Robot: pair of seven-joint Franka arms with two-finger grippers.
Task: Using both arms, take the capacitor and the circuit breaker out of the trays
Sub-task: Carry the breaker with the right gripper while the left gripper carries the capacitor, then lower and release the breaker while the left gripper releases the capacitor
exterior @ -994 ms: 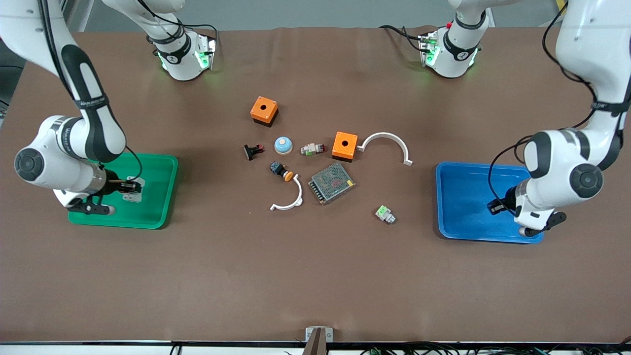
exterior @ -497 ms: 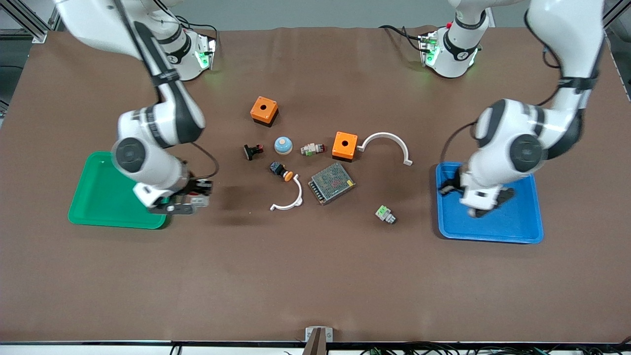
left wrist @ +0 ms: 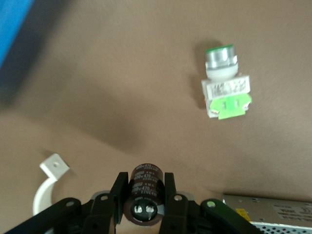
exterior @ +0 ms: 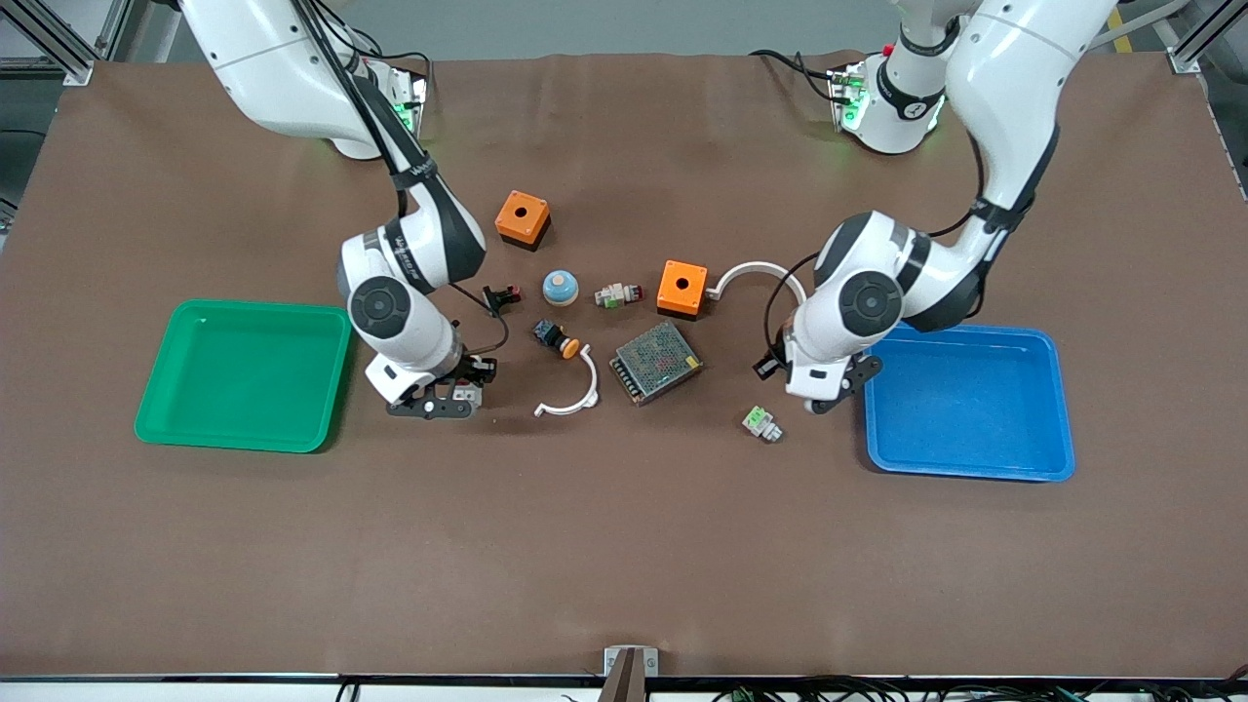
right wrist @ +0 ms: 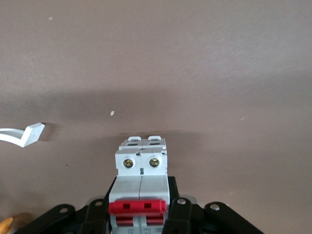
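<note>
Between the green tray (exterior: 244,375) and the white arc (exterior: 570,395), the right end effector (right wrist: 141,219) is clamped on the breaker (right wrist: 141,187), over bare counter (exterior: 624,546) just off the tray's rim. Over open counter between the mesh box (exterior: 656,362) and the blue tray (exterior: 965,400), the left end effector (left wrist: 143,204) pinches the capacitor (left wrist: 145,192); a green-ended connector (left wrist: 225,90) lies just beside it.

You are seeing open brown table (exterior: 604,546) across the lower frame; parts are crowding the centre, around the mesh box (exterior: 656,362).
</note>
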